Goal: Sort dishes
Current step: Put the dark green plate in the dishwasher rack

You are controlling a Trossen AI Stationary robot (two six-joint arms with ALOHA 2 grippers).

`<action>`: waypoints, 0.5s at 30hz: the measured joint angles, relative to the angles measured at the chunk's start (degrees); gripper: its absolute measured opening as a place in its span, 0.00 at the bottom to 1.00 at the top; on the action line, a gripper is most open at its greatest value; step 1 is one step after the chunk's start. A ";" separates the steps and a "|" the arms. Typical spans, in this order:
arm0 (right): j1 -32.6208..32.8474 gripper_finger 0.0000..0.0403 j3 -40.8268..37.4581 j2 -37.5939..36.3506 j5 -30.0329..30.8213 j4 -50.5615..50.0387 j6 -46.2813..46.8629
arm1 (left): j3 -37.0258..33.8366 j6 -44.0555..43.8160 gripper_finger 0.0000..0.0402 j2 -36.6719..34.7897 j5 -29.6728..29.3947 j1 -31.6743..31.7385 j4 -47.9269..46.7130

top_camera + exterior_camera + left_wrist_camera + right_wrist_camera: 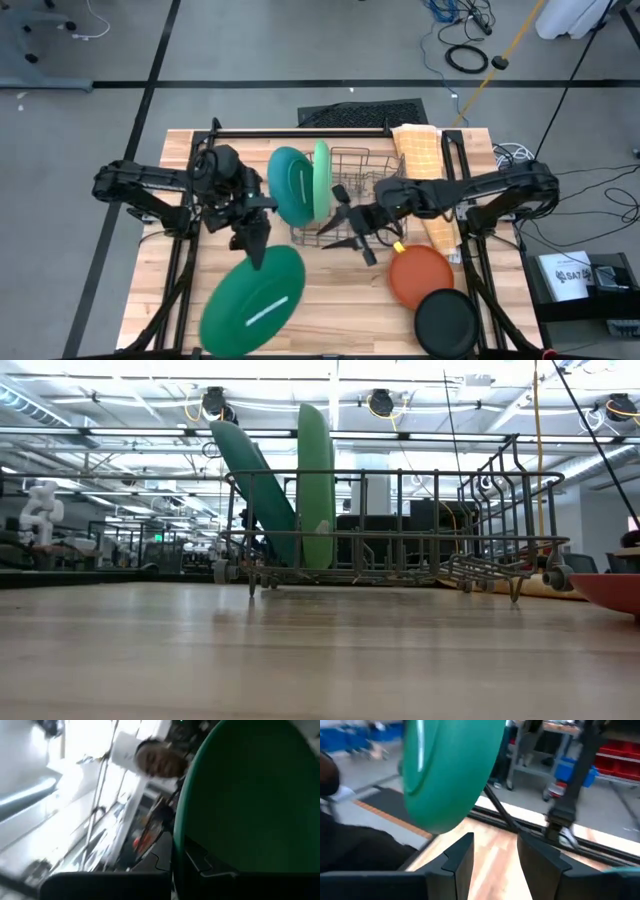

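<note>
High view: two of the five dishes already stand in the wire rack (345,195), the teal plate (290,185) and the light green plate (321,180) beside it. The left end effector (255,243) is clamped on the rim of the dark green plate (255,298), which extends from it toward the tabletop's (340,300) near edge. The right end effector (350,232), fingers apart and empty, sits just in front of the rack; the orange plate (420,275) and black plate (446,322) lie closer to the near edge, unsorted.

Low view: only the two racked plates stand upright; neither arm shows.

Left wrist view: the dark green plate fills the right half of the frame, pinched at its edge.

Right wrist view: the gap between its fingers is bare, and the dark green plate hangs clear of the tabletop.
</note>
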 joint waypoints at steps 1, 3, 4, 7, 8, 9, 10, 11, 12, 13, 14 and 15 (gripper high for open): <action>-0.43 0.36 0.00 0.79 -2.62 2.36 0.98 | 0.47 -0.63 0.03 0.00 1.53 -0.04 0.04; -1.05 0.36 0.00 2.25 -7.78 7.20 3.48 | 1.13 -2.30 0.03 -0.02 4.13 -0.15 0.04; -1.32 0.36 0.00 2.99 -9.59 9.90 4.93 | 1.31 -2.65 0.03 -0.06 4.76 -0.15 0.05; -2.11 0.36 0.00 4.73 -12.22 13.36 8.12 | 1.37 -2.78 0.03 -0.04 5.25 -0.13 -0.94; -2.35 0.36 -0.02 5.19 -12.68 13.53 8.94 | 1.34 -2.85 0.03 -0.02 5.72 -0.13 -1.63; -2.51 0.36 -0.02 5.67 -13.39 14.07 9.73 | 1.34 -3.23 0.03 0.00 6.24 -0.13 -1.75; -2.61 0.36 -0.02 6.01 -13.97 14.56 10.39 | 1.34 -4.06 0.03 0.00 6.44 -0.13 -1.45; -2.76 0.36 -0.02 6.07 -14.55 14.70 10.81 | 1.34 -4.84 0.03 0.00 6.48 -0.13 -0.95; -2.84 0.36 -0.02 6.05 -14.92 14.84 10.93 | 1.37 -5.20 0.03 -0.01 6.49 -0.14 -0.83; -2.90 0.36 -0.02 6.03 -15.05 15.15 10.93 | 1.50 -5.37 0.03 -0.02 6.37 -0.15 -0.90; -2.90 0.36 -0.02 5.94 -15.32 15.14 10.89 | 1.61 -5.63 0.03 -0.02 5.59 -0.15 -0.94; -3.11 0.36 -0.02 5.60 -15.86 14.22 10.78 | 1.71 -5.72 0.03 -0.02 4.16 -0.19 -0.95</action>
